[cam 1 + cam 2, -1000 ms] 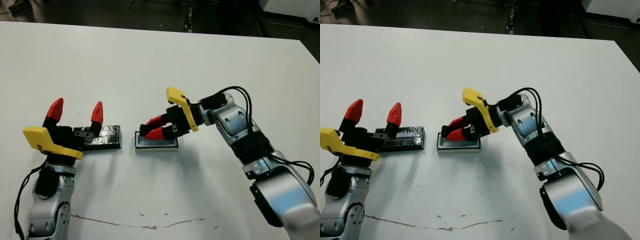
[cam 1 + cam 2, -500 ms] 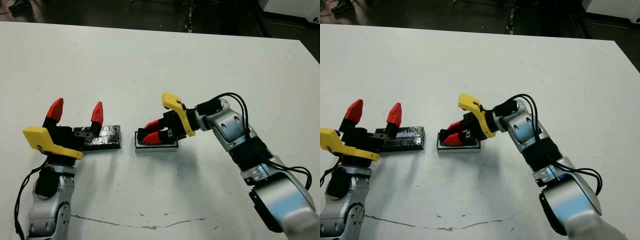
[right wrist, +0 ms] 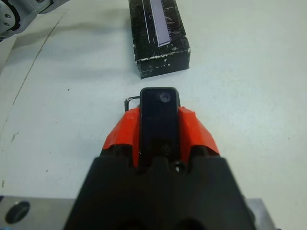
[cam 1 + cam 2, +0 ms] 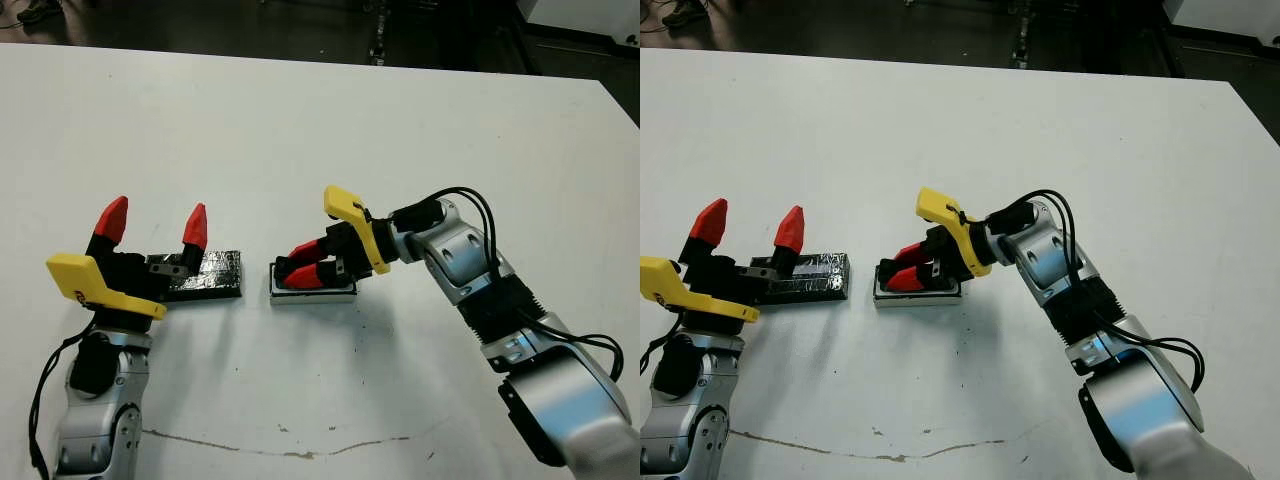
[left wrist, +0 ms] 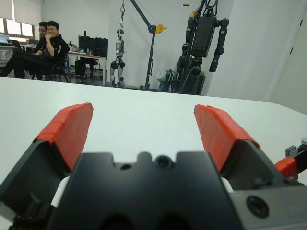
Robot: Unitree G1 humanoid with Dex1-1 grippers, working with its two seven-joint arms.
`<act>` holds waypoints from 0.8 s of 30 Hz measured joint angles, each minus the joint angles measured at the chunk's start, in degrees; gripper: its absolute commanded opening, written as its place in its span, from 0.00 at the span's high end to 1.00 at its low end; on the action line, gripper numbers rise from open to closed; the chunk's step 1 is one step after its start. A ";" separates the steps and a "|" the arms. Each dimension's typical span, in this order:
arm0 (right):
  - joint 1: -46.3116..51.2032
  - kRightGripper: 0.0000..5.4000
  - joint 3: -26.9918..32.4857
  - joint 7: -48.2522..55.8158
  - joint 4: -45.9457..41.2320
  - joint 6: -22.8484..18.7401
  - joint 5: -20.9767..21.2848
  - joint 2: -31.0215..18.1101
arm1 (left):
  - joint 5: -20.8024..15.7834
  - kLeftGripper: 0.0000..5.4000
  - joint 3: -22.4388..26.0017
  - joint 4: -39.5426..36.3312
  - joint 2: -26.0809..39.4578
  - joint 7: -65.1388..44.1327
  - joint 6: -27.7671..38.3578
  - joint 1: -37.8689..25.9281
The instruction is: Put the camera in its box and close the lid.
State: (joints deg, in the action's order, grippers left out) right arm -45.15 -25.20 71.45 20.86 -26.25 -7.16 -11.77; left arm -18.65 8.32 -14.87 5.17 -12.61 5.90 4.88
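Here, right gripper (image 4: 300, 269) pinches the camera (image 3: 159, 120) between its red fingers (image 3: 194, 128), tips down over the box (image 4: 312, 292); camera sits low in the tray, how deep I cannot tell; lid (image 4: 207, 274) lies flat on the table (image 4: 300, 130) just left of the box, a small gap between; left gripper (image 4: 152, 222) spread wide, empty, raised at the lid's left end; two people (image 5: 43, 40) seated far beyond the table.

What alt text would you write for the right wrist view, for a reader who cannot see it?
The right end effector holds the black camera between its red fingers, low over the white table. Beyond it on the table lies the crinkly black lid.
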 measured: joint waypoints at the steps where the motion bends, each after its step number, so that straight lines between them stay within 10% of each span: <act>1: 0.03 0.69 -0.01 0.02 0.00 0.26 0.09 -0.13 | 0.00 0.00 -0.01 -0.07 -0.04 0.11 -0.03 0.03; 24: 0.03 0.69 -1.46 2.16 0.06 4.38 0.84 -2.18 | 0.93 0.00 -0.04 -0.14 -0.18 0.42 -0.06 0.02</act>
State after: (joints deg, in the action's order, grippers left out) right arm -45.12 -26.66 73.61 20.92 -21.87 -6.33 -13.95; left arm -17.72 8.28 -15.01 4.99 -12.19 5.83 4.91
